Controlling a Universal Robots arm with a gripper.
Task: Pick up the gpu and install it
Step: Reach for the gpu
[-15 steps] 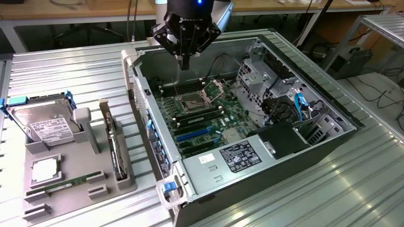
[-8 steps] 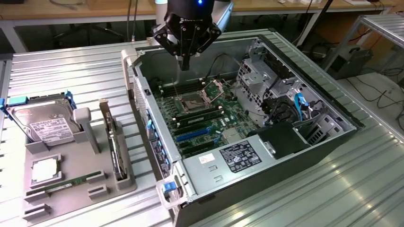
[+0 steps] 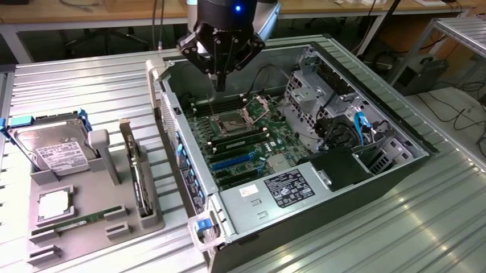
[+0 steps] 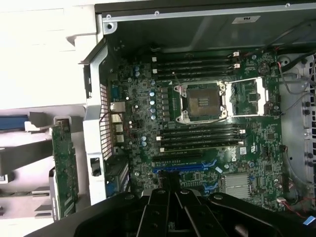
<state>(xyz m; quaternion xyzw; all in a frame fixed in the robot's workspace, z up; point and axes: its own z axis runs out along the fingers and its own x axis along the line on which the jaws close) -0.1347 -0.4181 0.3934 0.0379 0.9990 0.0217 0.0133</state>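
The gpu (image 3: 135, 166) stands on its long edge in a slot of the grey holder (image 3: 114, 202), at the exterior view's left, outside the computer case. In the wrist view the gpu (image 4: 64, 165) shows its circuit-board side beside the case wall. My gripper (image 3: 219, 85) hangs over the open case (image 3: 251, 219), above the far part of the motherboard (image 3: 247, 136), well apart from the gpu. Its fingers are shut together and hold nothing. In the wrist view the gripper (image 4: 170, 183) points at the blue expansion slots (image 4: 183, 168).
The grey holder also carries a hard drive (image 3: 53, 149), a processor chip (image 3: 54, 205) and a green memory stick (image 3: 76, 223). Inside the case are the open CPU socket (image 4: 202, 101), memory slots (image 4: 197, 61), drive cage and cables (image 3: 357, 128). A ribbed metal table (image 3: 379, 239) lies all around.
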